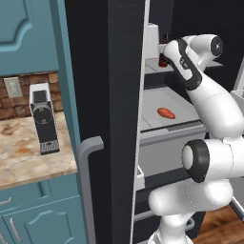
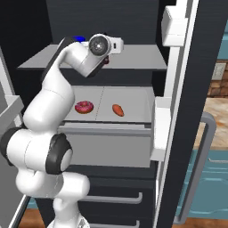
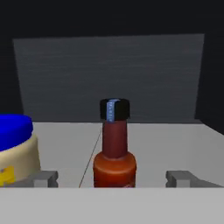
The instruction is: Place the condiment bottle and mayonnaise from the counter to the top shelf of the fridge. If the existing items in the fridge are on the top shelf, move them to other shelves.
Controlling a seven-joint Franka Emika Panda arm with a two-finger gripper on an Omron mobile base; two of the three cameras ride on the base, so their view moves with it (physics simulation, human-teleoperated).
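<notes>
**Fridge, top shelf: stock after placement**

Pincer [image 3: 112, 179]: finger tips stand wide apart either side of the condiment bottle [image 3: 113, 151], touching nothing, nothing held.

Condiment bottle: upright on the top shelf [image 3: 175, 140], centred between the tips and a little beyond them. Dark red body, narrow neck, dark cap with a pale blue stripe as the hand view shows it. Judged light and rigid, smooth-sided and so somewhat slippery; tall over a small foot, so easily tipped by a nudge. Best taken across the round body low down, not at the neck or cap.

Mayonnaise [image 3: 13, 146]: squat jar, blue lid, pale contents, yellow label; upright on the same shelf, near the bottle but apart from it. Judged heavier and steadier, wide for the jaws; take it across the body below the lid.

Shelf below: pink donut [image 2: 83, 107] and orange-red food piece [image 2: 118, 110], near each other, apart.

Fridge [image 2: 196, 53]: door open.
</notes>
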